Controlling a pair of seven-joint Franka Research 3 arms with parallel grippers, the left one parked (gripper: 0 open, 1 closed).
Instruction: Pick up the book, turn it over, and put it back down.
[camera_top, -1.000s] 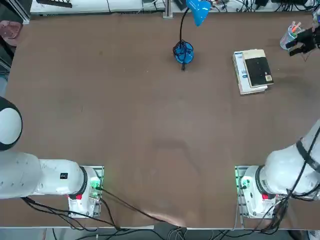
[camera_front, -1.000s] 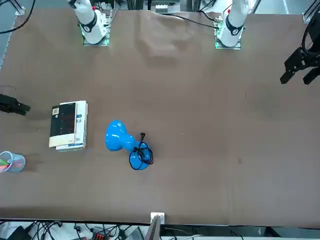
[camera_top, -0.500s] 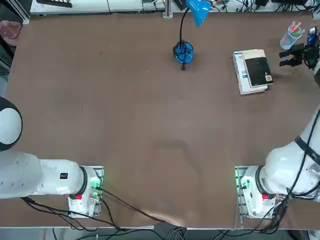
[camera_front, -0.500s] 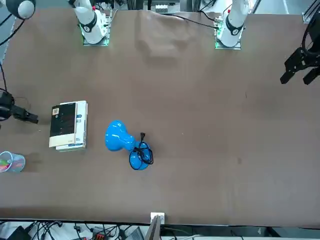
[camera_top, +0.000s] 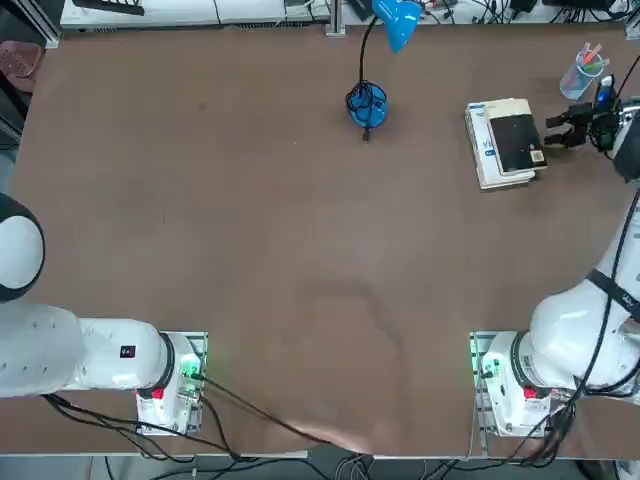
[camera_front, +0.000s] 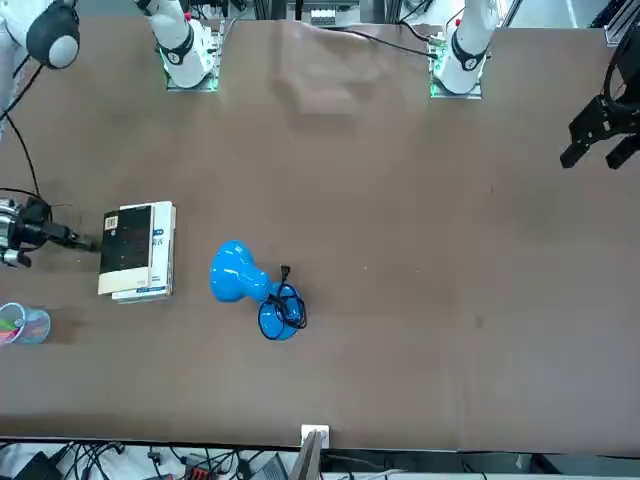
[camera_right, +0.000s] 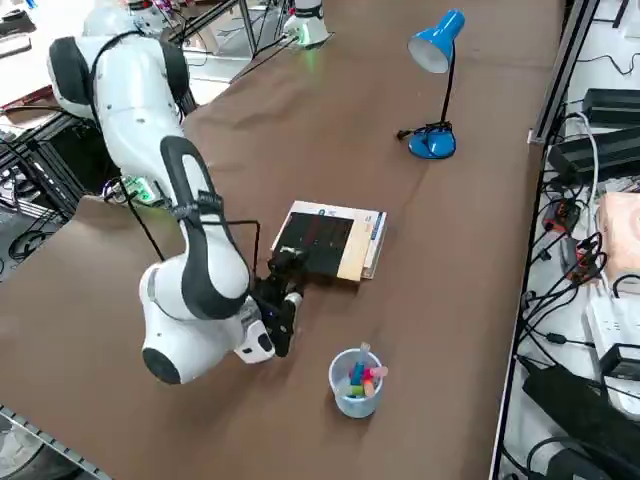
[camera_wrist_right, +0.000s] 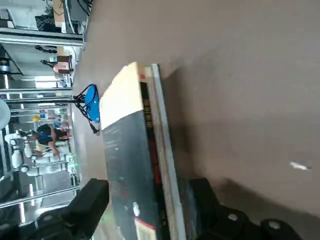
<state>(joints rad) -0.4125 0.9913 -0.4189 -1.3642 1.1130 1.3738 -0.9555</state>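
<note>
"Where's our book (camera_top: 517, 143)?"
"Flat on the table (camera_top: 270, 240), black-and-cream cover up. We see a pale label on the black and spine lettering, but can't read either."
"And our right gripper (camera_top: 549, 131)?"
"Open, just right of the book. We have the cup (camera_top: 580, 78) beyond it, and the lamp (camera_top: 367, 104) well to its left."

Robotics lab: robot arms (camera_top: 575, 340) bolted to tbl (camera_top: 270, 230), cables (camera_right: 560, 270), metal framing (camera_wrist_right: 40, 100) w/ more kit.
</note>
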